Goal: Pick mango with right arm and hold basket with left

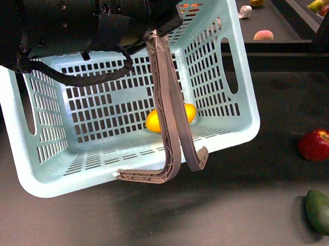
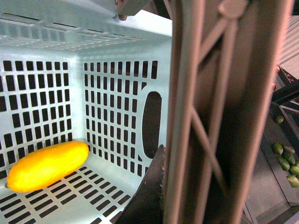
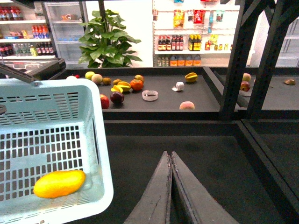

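The turquoise slotted basket [image 1: 58, 186] is tilting, opening toward us, with its brownish-grey handles [image 1: 173, 128] dangling across the front. The smooth yellow-orange mango [image 1: 153, 122] is lying on the slotted floor by a wall.

Left pincer [image 1: 157, 28] grips basket [image 1: 246, 117]; right pincer [image 3: 171, 186] closed.

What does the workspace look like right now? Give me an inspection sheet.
Surface: dark tabletop.
Job's things: basket tilted, hung by its handles; mango lying inside it.
Clutter: red apple and dark green fruit on the tabletop.
Grippers: left claw shut on the handles; right claw shut, empty.
Cables: black cable looping off the left arm, across the basket.
Surroundings: fruit shelf behind, potted plant, store shelves.
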